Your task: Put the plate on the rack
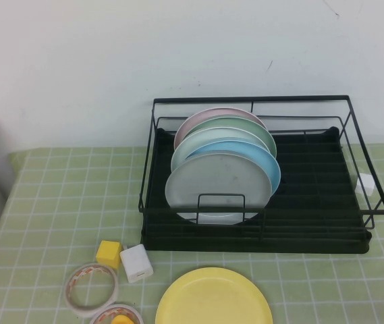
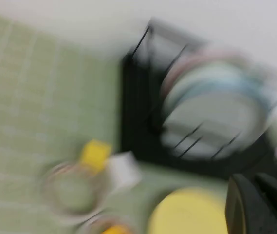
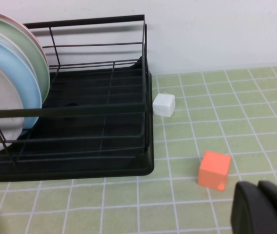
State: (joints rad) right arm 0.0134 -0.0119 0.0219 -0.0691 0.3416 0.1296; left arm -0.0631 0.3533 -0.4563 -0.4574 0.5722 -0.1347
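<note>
On the green checked tablecloth [image 1: 50, 196], near edge of the high view, the yellow plate [image 1: 214, 297] lies flat, cut off by the frame's lower border, apart from the black dish rack [image 1: 353, 223] behind it. Standing upright in the rack's left half: a grey-white plate [image 1: 218, 185] in front, then a light-blue plate [image 1: 262, 156], pale green ones and a pink one [image 1: 198, 121] at the back. Rack's right half holds open slots.

Left of the yellow plate: a white block [image 1: 136, 262], a small yellow cube [image 1: 108, 253], a tape roll [image 1: 92, 289] and a second roll [image 1: 117, 314] at the edge.

Neither gripper shows in the high view. Left wrist view, heavily blurred: left gripper [image 2: 260, 207] is a dark shape low in the corner, above the table beside the plate; it is shut. Right wrist view: right gripper [image 3: 265, 207] sits over the cloth to the rack's right; it is likewise shut.

The right wrist view shows an orange cube [image 3: 214, 169] on the cloth near the right gripper, and a small white cube [image 3: 164, 104] just beside the rack's right wall. Bare cloth lies between the plate and the rack front.
</note>
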